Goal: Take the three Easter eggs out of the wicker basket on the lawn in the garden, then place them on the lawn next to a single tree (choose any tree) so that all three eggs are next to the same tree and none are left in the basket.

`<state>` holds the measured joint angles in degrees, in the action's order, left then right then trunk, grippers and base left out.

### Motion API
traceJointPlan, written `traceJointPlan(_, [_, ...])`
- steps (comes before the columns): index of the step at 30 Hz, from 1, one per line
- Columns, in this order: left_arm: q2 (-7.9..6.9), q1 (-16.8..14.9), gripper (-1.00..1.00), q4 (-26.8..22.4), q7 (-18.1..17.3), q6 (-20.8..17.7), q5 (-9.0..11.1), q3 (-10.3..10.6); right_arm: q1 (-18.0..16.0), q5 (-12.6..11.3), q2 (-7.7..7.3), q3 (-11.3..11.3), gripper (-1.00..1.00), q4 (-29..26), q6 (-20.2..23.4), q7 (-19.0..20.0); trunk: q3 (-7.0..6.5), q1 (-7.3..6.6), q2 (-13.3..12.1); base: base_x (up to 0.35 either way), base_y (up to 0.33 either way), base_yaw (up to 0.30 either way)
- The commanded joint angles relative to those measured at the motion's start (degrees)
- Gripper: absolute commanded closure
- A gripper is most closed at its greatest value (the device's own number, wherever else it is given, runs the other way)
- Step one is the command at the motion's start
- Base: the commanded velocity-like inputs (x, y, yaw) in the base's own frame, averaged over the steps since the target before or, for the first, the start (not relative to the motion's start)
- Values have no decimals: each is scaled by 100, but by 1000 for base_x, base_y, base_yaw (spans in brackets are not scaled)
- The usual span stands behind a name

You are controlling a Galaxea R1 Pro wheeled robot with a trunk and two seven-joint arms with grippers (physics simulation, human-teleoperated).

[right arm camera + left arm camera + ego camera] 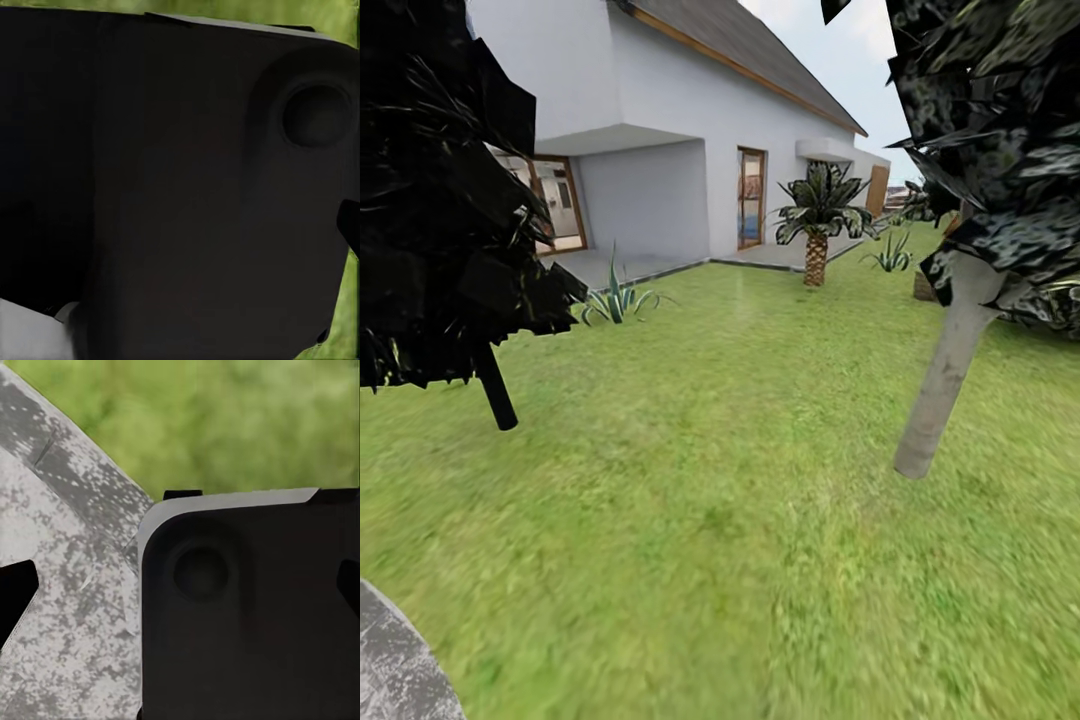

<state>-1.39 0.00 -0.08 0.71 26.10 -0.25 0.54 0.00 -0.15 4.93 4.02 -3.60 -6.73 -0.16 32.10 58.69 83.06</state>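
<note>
Crossing the lawn with the basket partly visible but no eggs, so we judge this as the travel step, not a pick or place.

From the head view we face the white house over open grass; a tree with a pale grey-brown trunk and dark speckled crown stands ahead on our right, a black-leaved tree with a thin dark trunk on our left, a short palm near the house, and a sliver of grey paving at the lower left corner. Wrist views give dark robot housing over blurred grass and grey paving, so we cannot tell whether either gripper is spread or pressed together. Next move, we judge: approach the wicker basket; the pale-trunk tree looks a usable drop spot.
</note>
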Motion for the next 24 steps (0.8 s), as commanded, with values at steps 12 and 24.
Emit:
traceJointPlan(12, [2,0,-100,-1,8,17,-5,7,0,-2,-1,37,-100,-1,-13,-2,-102,4,2,336,0,94])
traceJointPlan(24, [5,0,-100,-1,8,16,-10,5,0,-2,-9,37,-100,-1,-13,-2,-208,4,2,336,0,103])
